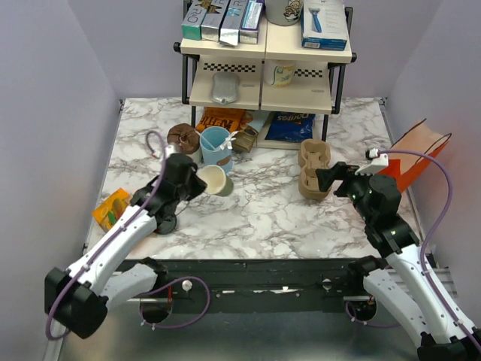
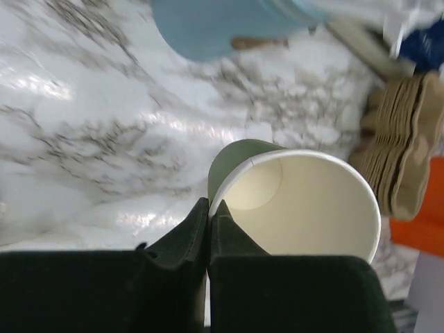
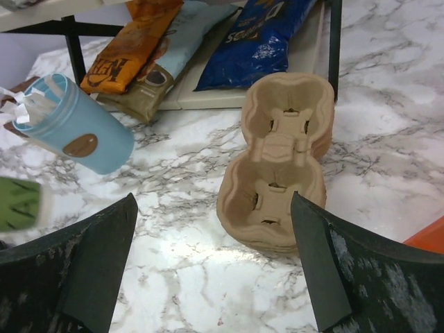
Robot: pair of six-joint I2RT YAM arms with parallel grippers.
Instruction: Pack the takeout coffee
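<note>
One olive paper cup (image 2: pixel 298 208), smooth white inside | moulded pulp carriers (image 3: pixel 277 159)

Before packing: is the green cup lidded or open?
Open. Left wrist view looks straight into the green cup, its inside white and empty.

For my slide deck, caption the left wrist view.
Left tool pinches the rim of the lidless green paper cup, blue cup and pulp carriers beyond.

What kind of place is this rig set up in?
Probably a mock café packing bench in a lab: marble-look table, stacked pulp cup carriers, a green paper cup, snack bags under a shelf rack.
</note>
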